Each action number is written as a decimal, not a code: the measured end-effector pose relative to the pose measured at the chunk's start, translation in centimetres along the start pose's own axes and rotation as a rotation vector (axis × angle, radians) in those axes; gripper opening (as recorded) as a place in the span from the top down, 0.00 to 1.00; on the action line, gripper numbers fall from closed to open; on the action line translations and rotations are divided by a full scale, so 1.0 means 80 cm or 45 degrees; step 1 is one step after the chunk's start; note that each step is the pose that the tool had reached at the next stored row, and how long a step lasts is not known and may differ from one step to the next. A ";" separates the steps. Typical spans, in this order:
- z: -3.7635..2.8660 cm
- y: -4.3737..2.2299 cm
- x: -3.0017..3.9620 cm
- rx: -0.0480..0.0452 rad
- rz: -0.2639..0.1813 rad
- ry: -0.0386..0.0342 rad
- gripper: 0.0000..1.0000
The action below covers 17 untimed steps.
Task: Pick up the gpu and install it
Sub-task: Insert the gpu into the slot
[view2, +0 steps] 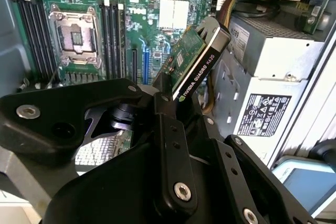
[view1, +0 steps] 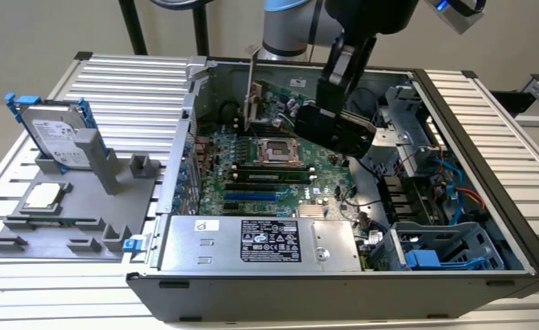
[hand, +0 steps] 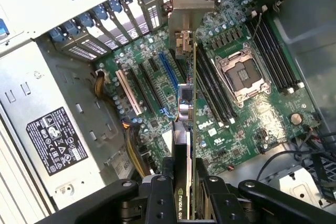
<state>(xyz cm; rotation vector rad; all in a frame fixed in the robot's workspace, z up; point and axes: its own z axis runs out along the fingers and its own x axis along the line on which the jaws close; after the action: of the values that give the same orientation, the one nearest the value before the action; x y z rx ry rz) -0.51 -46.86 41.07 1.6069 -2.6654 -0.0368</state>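
Gpu (view1: 279,100) is in my pincer (view2: 170,98). It's clenched on the card, fingers on either flat face, at the end away from the silver bracket (hand: 189,9). The card hangs on edge in the air inside the open pc case (view1: 343,299). It's over the slots of the main board (view1: 251,175), on the near side of the empty chip socket (view1: 277,151), bracket end toward the exterior view's left. It's not seated. In the first wrist view it shows edge-on above the long slots (hand: 148,87), running approx. along them w/ a gap underneath.

Handling, my read: light & stiff, no flex to speak of, but fragile. The green face has bare parts & solder, the lower edge carries the contact strip, and the thin bracket would bend if knocked. The black cover looks like smooth plastic, so it could slip under a slack grip. The flat faces do give my pads a decent seat. Best hold is across the thickness, clear of contacts & bracket, i.e. about where I have it. Gripped at one end, the bracket end has leverage & may tilt.

The power box (view1: 260,240) sits at the near side of the case. The hard drive (view1: 58,134) & small square chip (view1: 45,196) are on the grey stand (view1: 77,206), outside the case on the exterior view's left, well apart.
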 end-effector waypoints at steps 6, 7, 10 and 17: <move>0.0000 0.0001 0.0000 0.000 -0.033 0.0012 1.00; 0.0000 0.0001 0.0000 0.000 -0.039 0.0014 1.00; -0.0001 0.0000 0.0000 0.001 -0.058 0.0022 1.00; -0.0003 0.0000 0.0000 0.001 -0.098 0.0035 1.00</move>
<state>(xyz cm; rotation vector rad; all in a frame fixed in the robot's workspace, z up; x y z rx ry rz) -0.51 -46.86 41.09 1.7077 -2.6009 -0.0350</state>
